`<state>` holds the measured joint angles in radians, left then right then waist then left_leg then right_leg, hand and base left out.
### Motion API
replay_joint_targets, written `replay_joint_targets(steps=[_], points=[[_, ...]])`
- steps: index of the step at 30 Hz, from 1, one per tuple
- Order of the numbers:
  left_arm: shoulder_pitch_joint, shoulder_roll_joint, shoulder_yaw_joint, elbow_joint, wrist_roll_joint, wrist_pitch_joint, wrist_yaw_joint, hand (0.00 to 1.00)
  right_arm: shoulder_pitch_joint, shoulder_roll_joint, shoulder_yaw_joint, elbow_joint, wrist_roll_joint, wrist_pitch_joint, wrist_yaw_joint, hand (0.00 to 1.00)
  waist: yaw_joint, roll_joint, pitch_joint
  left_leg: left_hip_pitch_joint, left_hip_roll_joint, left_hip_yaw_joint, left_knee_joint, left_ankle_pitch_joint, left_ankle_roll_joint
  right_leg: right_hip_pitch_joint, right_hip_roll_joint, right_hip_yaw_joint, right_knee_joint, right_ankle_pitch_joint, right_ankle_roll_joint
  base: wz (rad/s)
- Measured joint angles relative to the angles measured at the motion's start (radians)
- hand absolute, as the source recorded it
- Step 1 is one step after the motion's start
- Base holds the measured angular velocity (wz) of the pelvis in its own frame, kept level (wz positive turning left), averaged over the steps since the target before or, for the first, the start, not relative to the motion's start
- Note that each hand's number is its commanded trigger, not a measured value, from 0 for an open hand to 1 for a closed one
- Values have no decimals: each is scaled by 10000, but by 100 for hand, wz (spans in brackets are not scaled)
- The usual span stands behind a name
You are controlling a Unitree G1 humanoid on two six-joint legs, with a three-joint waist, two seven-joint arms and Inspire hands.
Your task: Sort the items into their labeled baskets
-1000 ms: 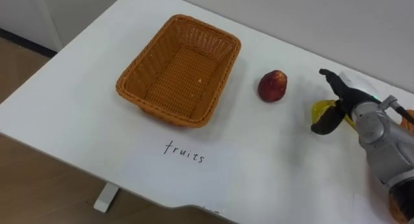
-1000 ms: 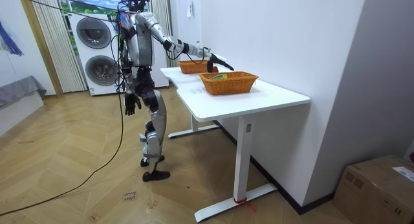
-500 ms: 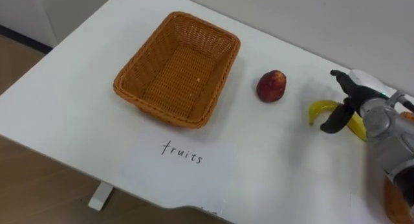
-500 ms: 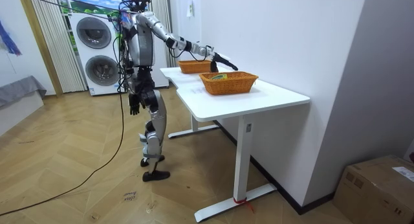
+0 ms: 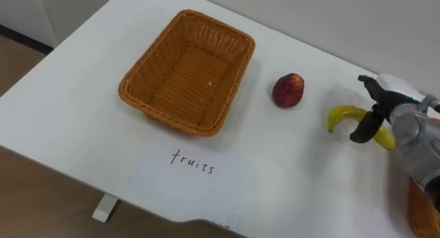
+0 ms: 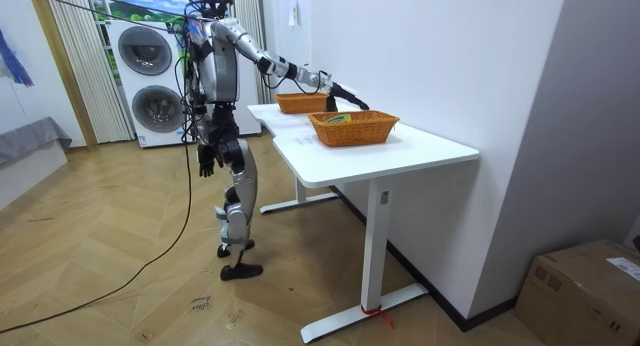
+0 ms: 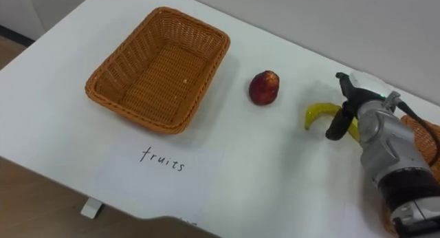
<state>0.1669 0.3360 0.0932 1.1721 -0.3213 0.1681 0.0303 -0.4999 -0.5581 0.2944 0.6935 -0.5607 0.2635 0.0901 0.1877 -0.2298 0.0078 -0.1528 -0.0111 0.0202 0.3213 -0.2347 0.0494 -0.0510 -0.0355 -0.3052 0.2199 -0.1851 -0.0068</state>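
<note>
Right hand [image 5: 397, 118], fingers unclenched, straddles a curved yellow banana [image 5: 342, 115] near the white table's [image 5: 69, 107] far edge; leftward, open tabletop, a round red apple [image 5: 288, 91], a rectangular wicker basket [image 5: 185, 73]

An empty tan wicker basket [image 5: 187, 71] stands at left, a red apple [image 5: 288, 91] sits apart to its right, and a curved yellow banana [image 5: 342, 115] lies flat farther right, near a second wicker basket's edge [image 7: 427, 143].

Wicker basket [image 5: 185, 73] L on table [image 5: 75, 121], red fruit [image 5: 288, 91] mid, splayed R hand [image 5: 388, 111] astride banana [image 5: 340, 115] far R.
</note>
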Motion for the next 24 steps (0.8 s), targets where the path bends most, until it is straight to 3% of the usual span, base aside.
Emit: replay_joint_targets(steps=[9, 16, 17, 24], points=[[-42, 6, -4, 261, 5, 16, 4, 0, 1, -44, 94, 0, -94, -3, 27, 0, 29, 21, 29, 6, 9, -18, -18, -1, 0, -26, 1, -1, -8, 0, 1, 0], [-472, 16, -321, 350, -1, -51, 2, 0, -18, -77, 763, 2, -416, -84, 151, 0, 155, 117, 108, -25, 5, -5, -12, -1, 0, -61, 3, 0, -7, 1, 0, 0], [-530, 23, -388, 345, -12, -67, -14, 0, -17, -77, 777, 11, -459, -93, 151, 0, 165, 173, 149, -49, 7, -14, 9, -2, -1, -64, 3, -21, -8, 2, 0, 0], [-636, 45, -593, 348, -21, -67, -216, 0, -93, -77, 777, 103, -762, -101, 137, 0, 232, 216, 139, -111, 3, 13, 44, -1, 0, -109, 1, -34, -10, 10, 0, 1]])
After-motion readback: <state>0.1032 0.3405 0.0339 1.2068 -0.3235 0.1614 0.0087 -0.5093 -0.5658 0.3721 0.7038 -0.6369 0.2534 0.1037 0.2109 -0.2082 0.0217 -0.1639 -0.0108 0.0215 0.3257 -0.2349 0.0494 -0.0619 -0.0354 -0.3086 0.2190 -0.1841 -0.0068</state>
